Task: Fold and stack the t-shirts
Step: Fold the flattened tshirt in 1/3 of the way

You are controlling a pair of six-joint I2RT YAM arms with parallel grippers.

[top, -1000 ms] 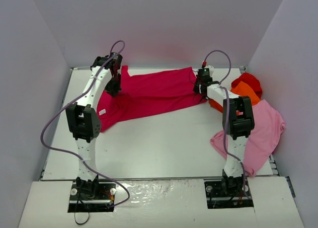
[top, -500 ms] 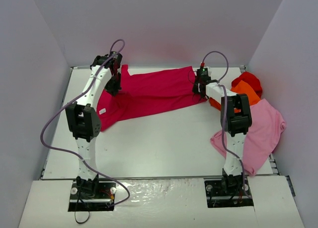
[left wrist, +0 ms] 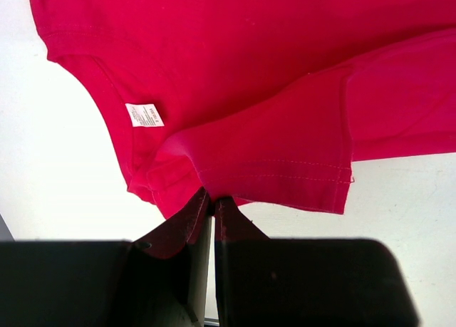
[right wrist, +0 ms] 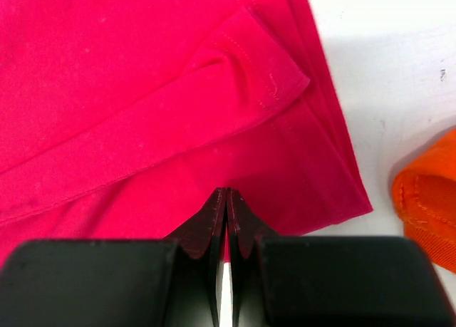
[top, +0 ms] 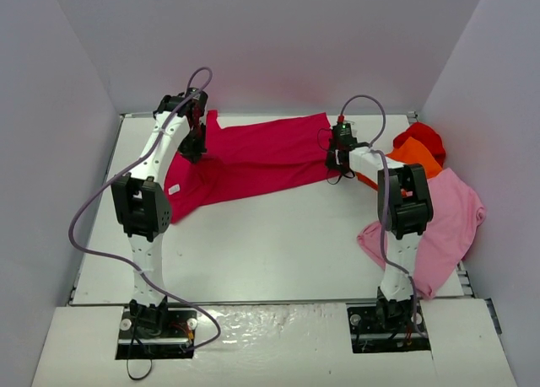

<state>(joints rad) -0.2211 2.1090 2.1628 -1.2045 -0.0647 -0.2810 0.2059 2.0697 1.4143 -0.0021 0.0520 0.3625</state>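
We count four soft plain cloth t-shirts, one of each colour: one crimson-magenta t-shirt, and to its right one orange t-shirt, one bright red t-shirt and one light pink t-shirt. On the crimson one we count one small white label. We count two white jointed robot arms, the left arm at its left end and the right arm at its right end, and one white table under it
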